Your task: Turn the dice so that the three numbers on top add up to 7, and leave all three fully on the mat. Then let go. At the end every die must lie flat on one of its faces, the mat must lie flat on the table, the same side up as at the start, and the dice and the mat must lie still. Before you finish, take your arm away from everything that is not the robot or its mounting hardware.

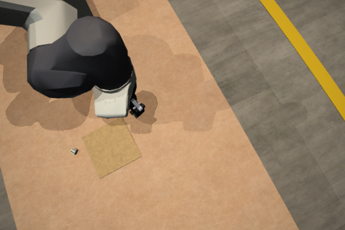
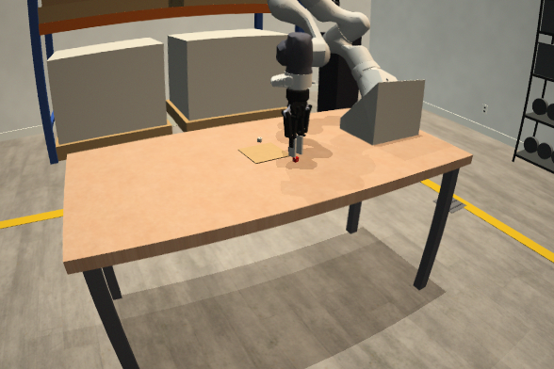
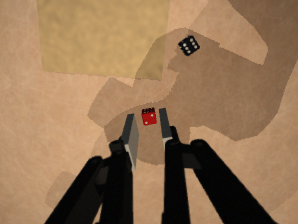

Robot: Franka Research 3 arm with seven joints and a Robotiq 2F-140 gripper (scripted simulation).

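Note:
A tan mat [image 1: 111, 146] lies flat on the table; it also shows in the wrist view [image 3: 102, 37] and in the exterior view [image 2: 263, 152]. A red die [image 3: 148, 118] [image 2: 296, 159] lies on the table off the mat, near its corner. My gripper [image 3: 148, 121] points straight down over it. The fingers are narrowly open and straddle the die with a gap on each side. A black die [image 3: 189, 45] lies on the table beyond, off the mat. A white die [image 1: 74, 151] lies on the table left of the mat. The arm hides the red and black dice in the top view.
The robot's grey base block [image 2: 383, 110] stands at the table's back right. Two large boxes [image 2: 165, 77] stand behind the table on a rack. The table edge runs near the floor's yellow line [image 1: 296, 41].

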